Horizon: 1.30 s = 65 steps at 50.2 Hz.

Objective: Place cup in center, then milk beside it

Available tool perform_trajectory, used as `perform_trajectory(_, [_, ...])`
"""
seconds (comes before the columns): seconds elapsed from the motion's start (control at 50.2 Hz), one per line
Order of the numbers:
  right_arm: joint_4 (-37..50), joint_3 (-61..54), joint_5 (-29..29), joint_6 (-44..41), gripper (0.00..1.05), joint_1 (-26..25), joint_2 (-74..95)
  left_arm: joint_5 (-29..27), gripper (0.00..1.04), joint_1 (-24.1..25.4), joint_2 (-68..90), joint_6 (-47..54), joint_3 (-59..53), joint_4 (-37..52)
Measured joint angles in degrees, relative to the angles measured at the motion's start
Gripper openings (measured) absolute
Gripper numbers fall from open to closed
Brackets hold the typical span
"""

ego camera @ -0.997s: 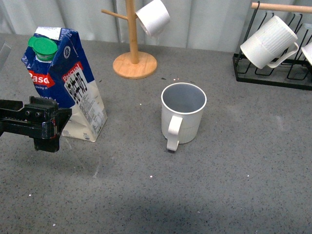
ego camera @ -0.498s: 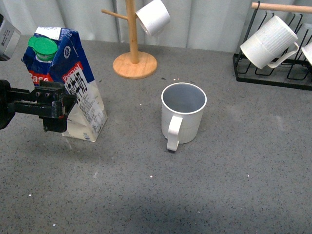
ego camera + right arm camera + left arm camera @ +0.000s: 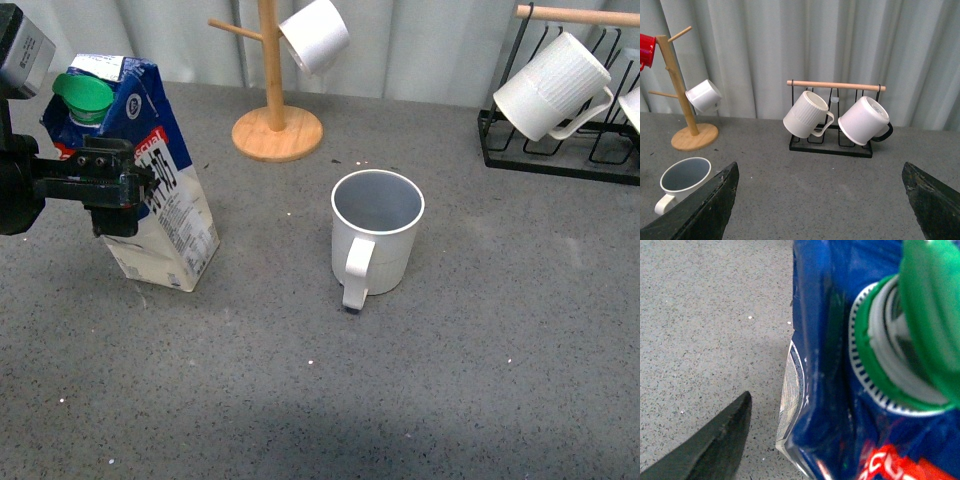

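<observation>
Roughly at the middle of the grey speckled table (image 3: 450, 380) stands the cup (image 3: 377, 235), a cream-white mug sitting upright with its grey-blue inside showing and its thick loop handle turned toward the camera. The milk (image 3: 172, 215), a tall blue-and-white carton with a green cap (image 3: 82, 97) and a red logo, stands well apart from the cup, far off on the robot's left side of the table.

The left gripper (image 3: 118, 195) reaches in from the left edge at about the carton's mid-height and overlaps the carton's front face. In the left wrist view the carton and its cap (image 3: 930, 315) fill most of the picture, very close to the lens. One dark fingertip (image 3: 735, 415) shows there with a strip of bare table between it and the carton; the other finger is out of sight, but this gripper is still wide open and not yet clamped on the carton.

The right gripper (image 3: 819, 170) is spread wide with nothing between its fingers. Its camera looks across the table toward the cup (image 3: 682, 180).

Behind the cup, near a pale curtain, stands a wooden mug tree (image 3: 272, 120) with a small smooth white cup (image 3: 313, 35) hanging from a peg. The right wrist view also shows a red mug (image 3: 646, 50) on it. At the far right is a black wire rack (image 3: 560, 160) holding a ribbed white mug (image 3: 550, 85).
</observation>
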<state>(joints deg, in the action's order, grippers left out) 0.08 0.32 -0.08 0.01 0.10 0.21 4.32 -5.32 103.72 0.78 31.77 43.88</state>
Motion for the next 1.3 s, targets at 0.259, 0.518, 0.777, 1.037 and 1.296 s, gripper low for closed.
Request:
perform_trajectory(0.259, [0.0,0.0,-0.02,0.0,0.95,0.0,0.0,-0.15,0.43,0.13,-0.52,-0.59,0.28,-0.09])
perform_trajectory(0.518, [0.0,0.0,-0.02,0.0,0.95,0.0,0.0,-3.43,0.12,-3.08,-2.1,-1.38,0.33,0.07])
perform_trajectory(0.777, [0.0,0.0,-0.02,0.0,0.95,0.0,0.0,-8.48,0.04,-11.82,0.0,-4.57,2.58,3.02])
perform_trajectory(1.037, [0.0,0.0,-0.02,0.0,0.95,0.0,0.0,-11.82,0.04,-17.11,4.33,-8.26,5.46,4.35])
perform_trajectory(1.296, [0.0,0.0,-0.02,0.0,0.95,0.0,0.0,-12.33,0.04,-19.26,5.11,-10.67,7.41,4.15])
